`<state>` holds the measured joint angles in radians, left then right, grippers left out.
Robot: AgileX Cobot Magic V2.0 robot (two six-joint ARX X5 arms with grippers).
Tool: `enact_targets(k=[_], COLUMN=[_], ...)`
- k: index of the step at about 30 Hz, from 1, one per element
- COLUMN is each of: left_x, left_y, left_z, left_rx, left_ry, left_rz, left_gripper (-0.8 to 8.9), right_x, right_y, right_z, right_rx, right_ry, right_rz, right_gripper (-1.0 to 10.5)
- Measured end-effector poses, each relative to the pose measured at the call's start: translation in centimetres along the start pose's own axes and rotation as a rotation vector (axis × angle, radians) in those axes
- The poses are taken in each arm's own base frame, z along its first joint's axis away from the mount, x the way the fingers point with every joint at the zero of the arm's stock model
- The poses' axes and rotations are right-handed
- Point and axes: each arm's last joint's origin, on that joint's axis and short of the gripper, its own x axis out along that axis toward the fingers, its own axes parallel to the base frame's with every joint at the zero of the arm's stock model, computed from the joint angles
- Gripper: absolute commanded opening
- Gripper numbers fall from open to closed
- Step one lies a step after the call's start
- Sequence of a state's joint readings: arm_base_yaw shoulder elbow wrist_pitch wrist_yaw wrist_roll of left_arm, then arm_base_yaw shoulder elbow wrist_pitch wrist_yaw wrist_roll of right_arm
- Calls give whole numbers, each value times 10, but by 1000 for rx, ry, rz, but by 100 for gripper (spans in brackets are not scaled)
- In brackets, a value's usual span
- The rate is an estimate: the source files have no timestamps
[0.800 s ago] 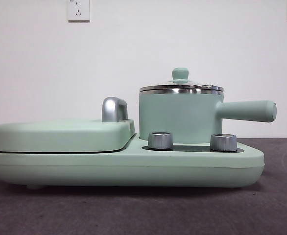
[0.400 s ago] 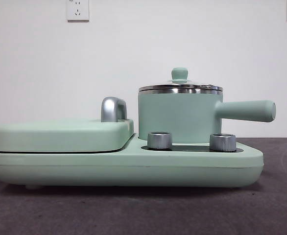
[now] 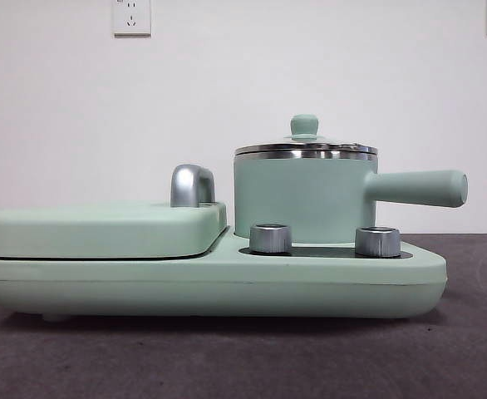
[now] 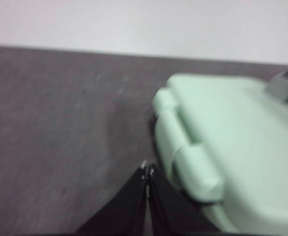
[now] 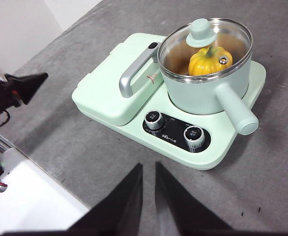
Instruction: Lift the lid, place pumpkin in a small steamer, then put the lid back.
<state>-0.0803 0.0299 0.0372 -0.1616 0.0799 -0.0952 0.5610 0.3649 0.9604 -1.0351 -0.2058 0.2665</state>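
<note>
The small steamer (image 3: 302, 199) stands on the right half of its wide base, with its long handle (image 3: 418, 188) pointing right. The lid (image 3: 306, 150) sits on its rim, knob up. In the right wrist view the pumpkin (image 5: 210, 60) lies inside the small steamer (image 5: 203, 88), seen through the glass lid (image 5: 232, 37). My right gripper (image 5: 148, 167) hovers high, on the dial side of the appliance, with its jaws a narrow gap apart and holding nothing. My left gripper (image 4: 147, 170) is shut and empty, beside a corner of the flat cover (image 4: 237, 128). It also appears in the right wrist view as the left gripper (image 5: 42, 75).
The wide mint-green base (image 3: 210, 283) carries two silver knobs (image 3: 271, 238) at its front. A flat mint-green cover (image 3: 102, 229) with a steel handle (image 3: 192, 184) fills its left half. Grey table surface (image 3: 227, 357) lies around the base, and a white wall stands behind it.
</note>
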Motion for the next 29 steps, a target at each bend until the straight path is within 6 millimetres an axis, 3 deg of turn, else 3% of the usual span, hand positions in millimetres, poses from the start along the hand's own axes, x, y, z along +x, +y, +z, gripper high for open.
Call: enact_targets(k=[7, 29], left_x=[-1, -1], left_y=[3, 3], left_z=[-2, -2], left_rx=[-3, -3], left_ry=[-3, -8], left_rz=[95, 97], left_gripper=[7, 7], right_x=[0, 2], right_y=[0, 0], right_z=[0, 0], right_rx=[0, -6], right_ry=[0, -34], right_rz=[0, 6], right_gripper=[38, 37])
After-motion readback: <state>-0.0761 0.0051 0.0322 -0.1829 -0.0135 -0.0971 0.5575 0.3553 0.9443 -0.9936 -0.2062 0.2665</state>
